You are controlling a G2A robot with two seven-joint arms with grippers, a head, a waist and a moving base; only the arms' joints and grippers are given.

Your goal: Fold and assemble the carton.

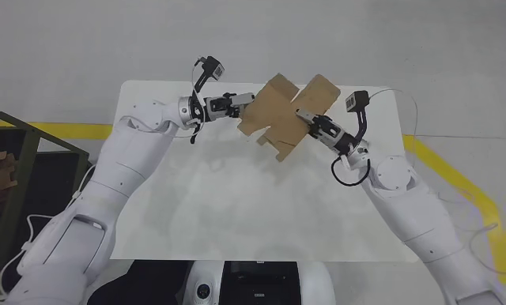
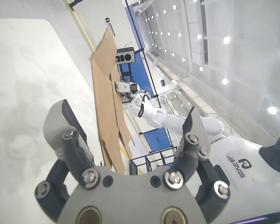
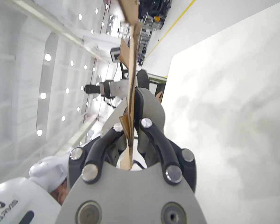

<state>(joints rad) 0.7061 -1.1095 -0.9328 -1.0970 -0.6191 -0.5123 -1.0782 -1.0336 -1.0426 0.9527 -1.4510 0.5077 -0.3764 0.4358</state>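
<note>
The carton (image 1: 285,115) is a flat, unfolded brown cardboard blank held in the air over the far part of the white table (image 1: 237,210). My right gripper (image 1: 312,125) is shut on its right part. In the right wrist view the carton (image 3: 131,71) runs edge-on between the closed fingers of that gripper (image 3: 131,104). My left gripper (image 1: 242,107) is at the carton's left edge. In the left wrist view it (image 2: 129,109) stands wide open, and the carton (image 2: 105,99) passes between its fingers, touching neither and nearer to one of them.
A dark green crate (image 1: 24,171) stands on the floor left of the table. A yellow floor line (image 1: 443,163) runs past the right side. The near half of the table is bare white surface.
</note>
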